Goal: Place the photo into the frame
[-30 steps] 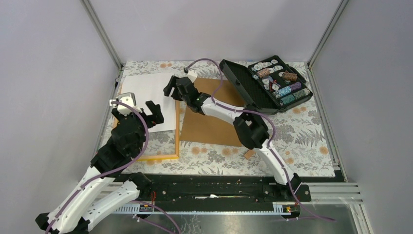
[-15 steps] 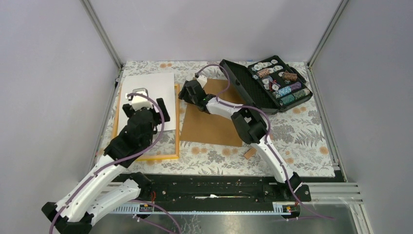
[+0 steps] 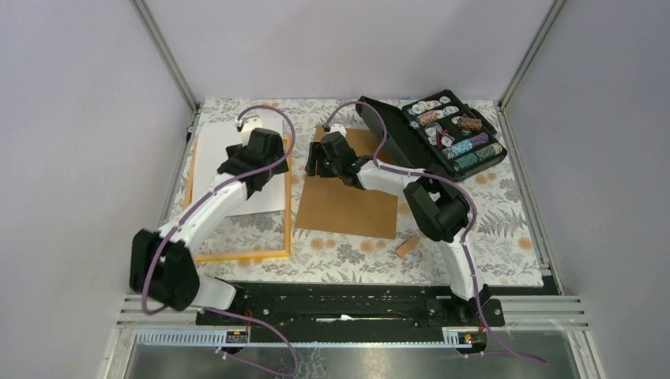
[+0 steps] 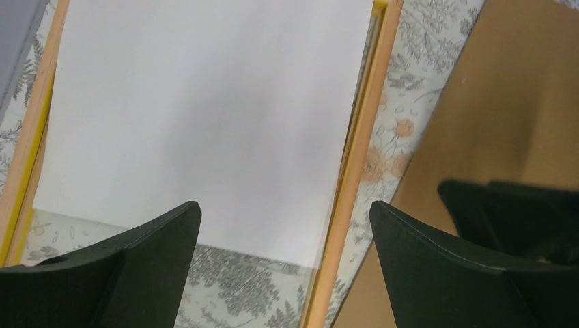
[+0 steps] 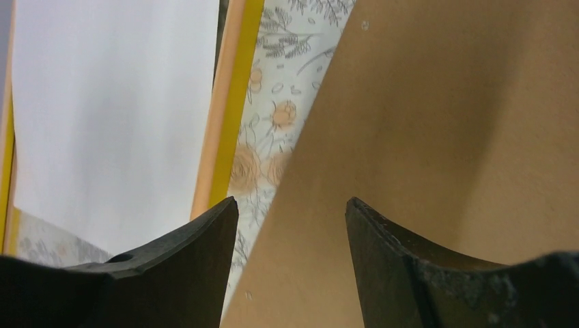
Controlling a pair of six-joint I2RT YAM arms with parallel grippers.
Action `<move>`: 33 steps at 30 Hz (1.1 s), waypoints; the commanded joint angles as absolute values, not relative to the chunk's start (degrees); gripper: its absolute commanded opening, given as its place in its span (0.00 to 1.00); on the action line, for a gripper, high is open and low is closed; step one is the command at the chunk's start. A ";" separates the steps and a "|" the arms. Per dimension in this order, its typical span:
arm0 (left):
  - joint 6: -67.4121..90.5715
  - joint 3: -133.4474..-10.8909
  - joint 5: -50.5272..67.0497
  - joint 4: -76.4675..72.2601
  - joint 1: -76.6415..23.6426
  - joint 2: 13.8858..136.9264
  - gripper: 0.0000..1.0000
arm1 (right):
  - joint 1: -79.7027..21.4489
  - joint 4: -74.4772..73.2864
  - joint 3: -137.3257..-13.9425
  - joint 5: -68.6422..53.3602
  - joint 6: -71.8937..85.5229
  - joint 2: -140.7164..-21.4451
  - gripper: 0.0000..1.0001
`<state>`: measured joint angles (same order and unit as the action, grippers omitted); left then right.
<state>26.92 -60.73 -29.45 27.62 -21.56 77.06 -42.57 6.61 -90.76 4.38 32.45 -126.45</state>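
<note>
Photo (image 3: 209, 158) lies white side up on frame (image 3: 237, 255); left hand (image 4: 283, 212) spread wide above it; right hand (image 5: 292, 201) parted, empty, over brown board (image 3: 348, 205) edge

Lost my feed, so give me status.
Left gripper open over photo. Right gripper open over board edge. Photo white side up on frame, far end. Board clear of frame.
</note>
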 commanded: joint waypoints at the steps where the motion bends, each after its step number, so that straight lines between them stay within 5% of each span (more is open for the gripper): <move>1: 30.86 -70.45 -34.04 25.28 -21.45 84.94 0.99 | -41.80 9.37 -85.79 1.17 27.71 -119.46 0.66; 17: 11.31 -108.44 -45.09 25.07 -20.86 127.38 0.95 | -35.61 18.18 -72.60 -6.97 30.10 -111.62 0.60; 33: 0.73 -135.45 -41.44 31.62 -17.31 150.50 0.86 | -31.83 19.96 -71.57 -13.27 31.65 -112.16 0.58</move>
<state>4.86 -126.58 -42.04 28.49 -19.03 145.18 -32.49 17.47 -70.96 -10.04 31.44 -114.24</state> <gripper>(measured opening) 0.861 0.589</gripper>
